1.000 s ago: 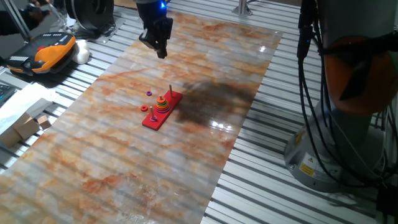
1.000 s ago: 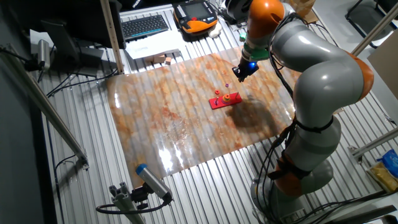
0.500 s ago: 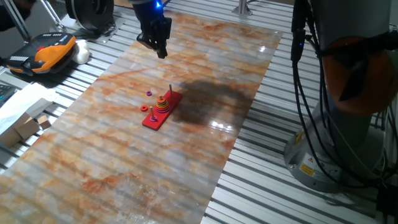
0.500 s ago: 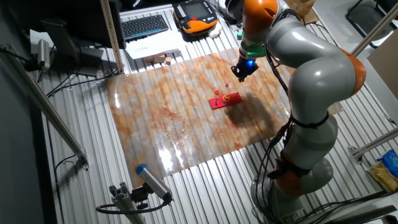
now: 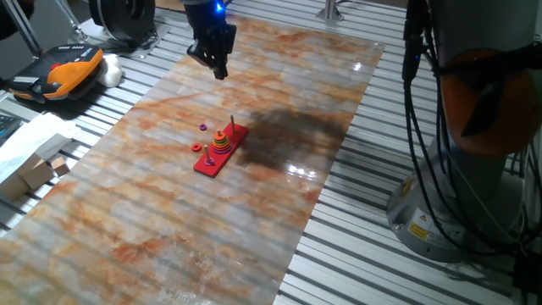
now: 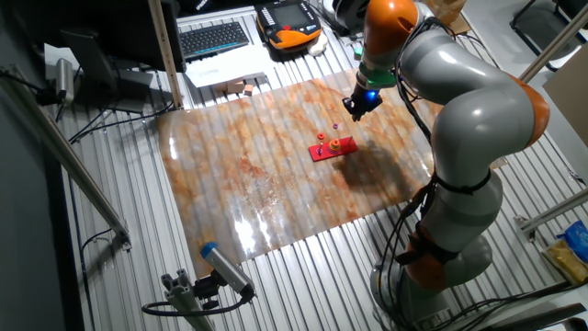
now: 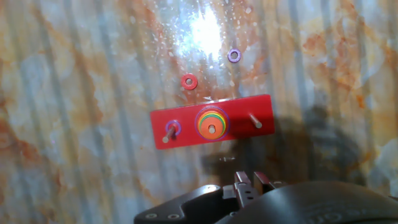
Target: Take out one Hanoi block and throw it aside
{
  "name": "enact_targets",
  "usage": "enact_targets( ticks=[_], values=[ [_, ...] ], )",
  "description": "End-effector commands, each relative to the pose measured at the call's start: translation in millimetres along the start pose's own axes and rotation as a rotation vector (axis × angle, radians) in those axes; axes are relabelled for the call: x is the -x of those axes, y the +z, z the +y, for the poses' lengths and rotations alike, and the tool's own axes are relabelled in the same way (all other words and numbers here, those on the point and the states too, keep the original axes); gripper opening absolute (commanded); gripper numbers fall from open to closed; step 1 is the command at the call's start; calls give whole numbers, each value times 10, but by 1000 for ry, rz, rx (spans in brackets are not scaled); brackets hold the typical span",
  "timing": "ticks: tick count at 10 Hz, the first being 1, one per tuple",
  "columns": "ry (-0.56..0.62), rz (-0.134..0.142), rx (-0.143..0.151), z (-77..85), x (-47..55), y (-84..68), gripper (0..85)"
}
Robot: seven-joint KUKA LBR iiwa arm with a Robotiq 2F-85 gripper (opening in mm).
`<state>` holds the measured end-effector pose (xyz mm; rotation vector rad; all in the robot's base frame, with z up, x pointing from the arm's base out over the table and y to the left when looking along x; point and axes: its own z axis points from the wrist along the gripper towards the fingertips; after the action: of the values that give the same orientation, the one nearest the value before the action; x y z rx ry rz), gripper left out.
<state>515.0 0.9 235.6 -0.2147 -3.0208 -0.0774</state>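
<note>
My black two-finger claw (image 5: 218,68) hung high over the marbled orange-grey table sheet (image 5: 169,220), top centre of the fixed frame, well apart from everything. Fingers looked pressed together with nothing between them. From up there the hand camera took in the whole flat red base board (image 7: 212,121).

The tiny orange ring-shaped disc (image 7: 212,128) sat on top of the coloured stack on the middle peg, frame centre: my target. A small red ring (image 7: 188,81) and a tiny purple ring (image 7: 234,55) lay loose above the board. Another purple ring sat on the left peg (image 7: 167,133); the right peg (image 7: 254,121) was bare.
</note>
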Motion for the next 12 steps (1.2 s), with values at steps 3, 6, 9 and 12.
enact_targets(
  ticks=[3, 6, 9, 12],
  values=[
    [59, -21, -38, 32, 34, 64, 510],
    [74, 0, -49, 112, 206, 284, 510],
    [78, -54, -80, 250, 279, 561, 510],
    [62, -69, -82, 299, 354, 775, 510]
  ],
)
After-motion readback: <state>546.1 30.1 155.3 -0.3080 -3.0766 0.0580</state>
